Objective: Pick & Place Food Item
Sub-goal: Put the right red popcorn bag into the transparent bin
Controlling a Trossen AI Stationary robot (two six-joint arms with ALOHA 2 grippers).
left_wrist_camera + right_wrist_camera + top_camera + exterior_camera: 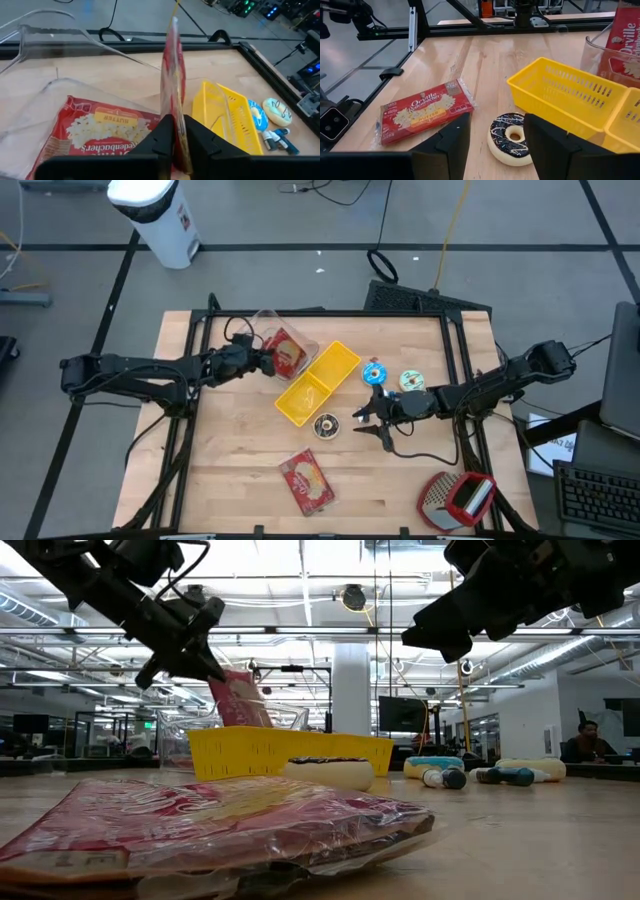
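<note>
Pinching a glossy red popcorn packet upright inside the clear plastic bin near the bench's rear edge, the left gripper grips; the right gripper hovers spread to the right of a chocolate-iced donut.

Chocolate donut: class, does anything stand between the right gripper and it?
Nothing visible does. The right gripper hovers part open well above the table, to the right of the chocolate donut, which lies bare on the table, showing between the fingers. The yellow basket sits beside it, not in the way.
</note>
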